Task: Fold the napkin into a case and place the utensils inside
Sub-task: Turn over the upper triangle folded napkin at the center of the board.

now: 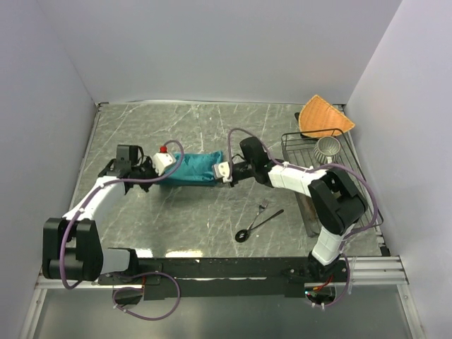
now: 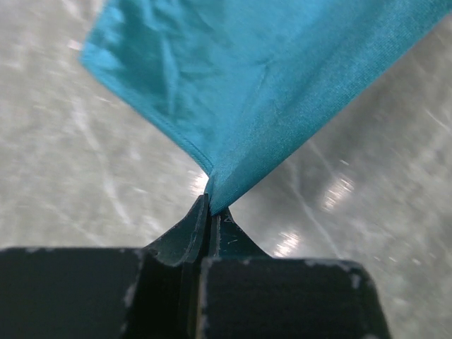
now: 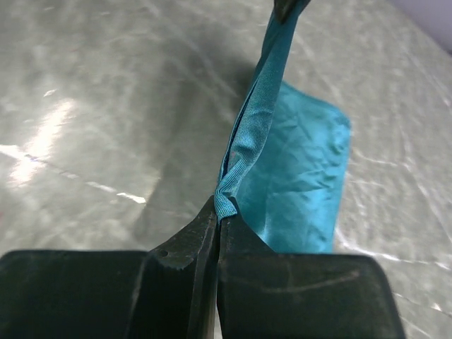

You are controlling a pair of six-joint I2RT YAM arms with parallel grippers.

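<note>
The teal napkin (image 1: 192, 168) hangs stretched between my two grippers above the middle of the table. My left gripper (image 1: 167, 164) is shut on its left corner; the left wrist view shows the cloth (image 2: 268, 92) pinched at the fingertips (image 2: 210, 205). My right gripper (image 1: 222, 170) is shut on its right corner; the right wrist view shows the bunched edge (image 3: 254, 120) clamped at the fingertips (image 3: 220, 210). The silver fork (image 1: 263, 207) and the dark spoon (image 1: 258, 224) lie on the table near the front right, apart from both grippers.
A dark wire rack (image 1: 332, 176) stands at the right side with a ribbed metal cup (image 1: 327, 147) on it. An orange woven fan-shaped cloth (image 1: 323, 117) lies at the back right. Grey walls close in the table on three sides.
</note>
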